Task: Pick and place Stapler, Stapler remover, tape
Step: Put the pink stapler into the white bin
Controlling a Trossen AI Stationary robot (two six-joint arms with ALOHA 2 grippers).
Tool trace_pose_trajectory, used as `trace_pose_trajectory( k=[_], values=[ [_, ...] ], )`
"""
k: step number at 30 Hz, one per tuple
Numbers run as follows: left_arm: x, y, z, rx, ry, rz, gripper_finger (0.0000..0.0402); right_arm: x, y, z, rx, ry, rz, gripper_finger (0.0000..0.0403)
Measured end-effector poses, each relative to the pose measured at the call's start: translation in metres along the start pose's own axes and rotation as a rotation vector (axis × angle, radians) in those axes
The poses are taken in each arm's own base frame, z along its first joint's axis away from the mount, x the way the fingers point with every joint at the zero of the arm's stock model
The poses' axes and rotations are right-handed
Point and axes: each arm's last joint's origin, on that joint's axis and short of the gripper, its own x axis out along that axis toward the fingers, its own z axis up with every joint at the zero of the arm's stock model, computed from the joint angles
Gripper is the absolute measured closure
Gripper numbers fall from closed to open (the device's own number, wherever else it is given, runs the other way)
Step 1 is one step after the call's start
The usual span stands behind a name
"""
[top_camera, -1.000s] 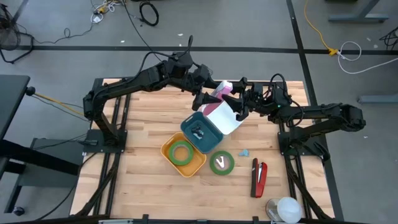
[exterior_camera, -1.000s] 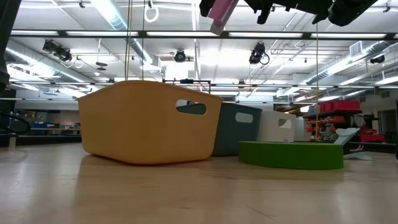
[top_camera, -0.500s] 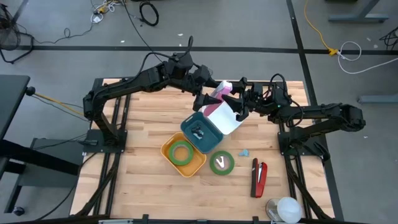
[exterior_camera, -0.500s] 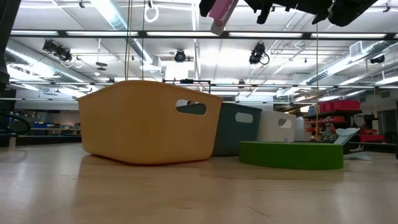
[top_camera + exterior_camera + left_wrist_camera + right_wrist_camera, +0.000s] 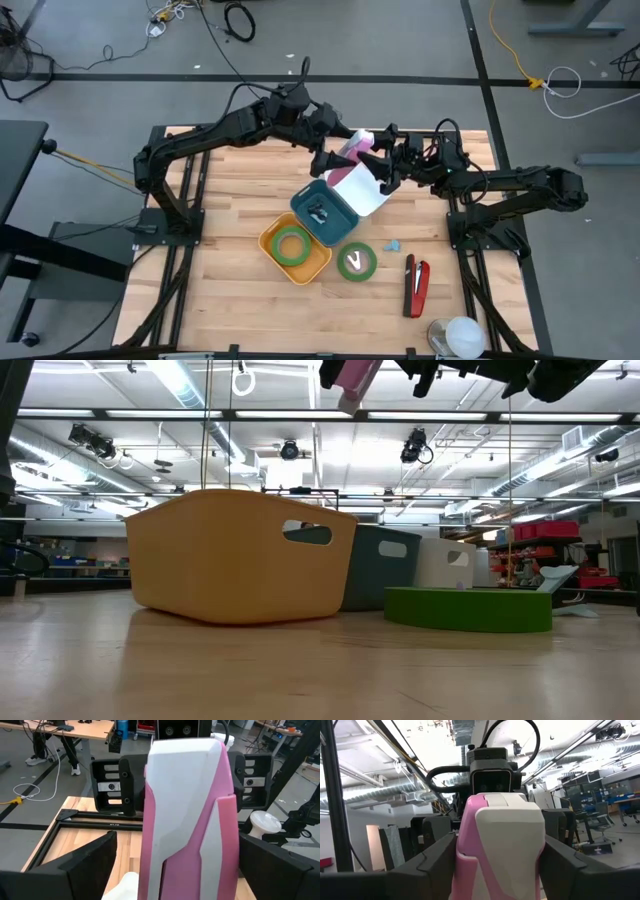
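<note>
Pink-and-white object held between my arms, upper centre of the frame.
My right gripper clamps it; my left gripper stands wide open around it.

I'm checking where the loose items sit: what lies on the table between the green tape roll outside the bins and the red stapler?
In the high view, a small light-blue item lies on the wood between the green tape roll and the red stapler; it is too small to identify.

no legible text, labels or numbers anywhere
</note>
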Motion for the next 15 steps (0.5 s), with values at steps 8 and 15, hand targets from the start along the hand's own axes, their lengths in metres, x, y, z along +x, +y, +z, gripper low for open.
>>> trace_pose_trajectory(
  k=[8,15],
  values=[
    [-0.013,0.001,0.001,-0.018,0.034,0.016,0.0014,0.000,0.000,0.001,-0.003,-0.007,-0.005,0.0174],
    [-0.039,-0.001,0.008,-0.021,0.039,0.071,0.0014,0.000,-0.004,0.001,-0.014,-0.005,-0.014,0.0174]
  ],
)
